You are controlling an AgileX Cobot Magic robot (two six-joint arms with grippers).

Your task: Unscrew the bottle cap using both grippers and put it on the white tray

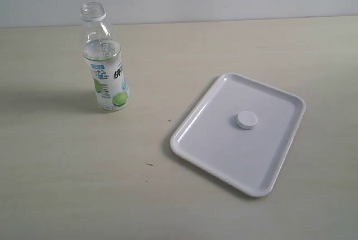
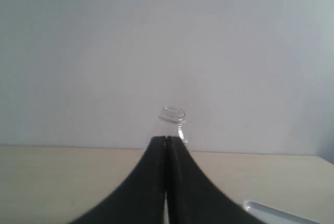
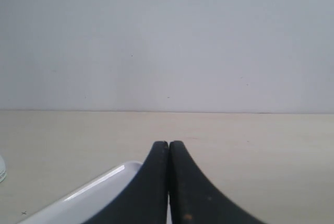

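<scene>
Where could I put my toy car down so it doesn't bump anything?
The table is bare on the near side of the bottle, and between the bottle and the white tray. The tray's near half, this side of the bottle cap, is free too. Nowhere is crowded; only the cap sits mid-tray.

Bright, even light; bottle casts faint shadow.

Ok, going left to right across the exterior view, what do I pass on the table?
bottle, upright with its neck open → white tray → bottle cap, lying in the tray near its middle.
</scene>
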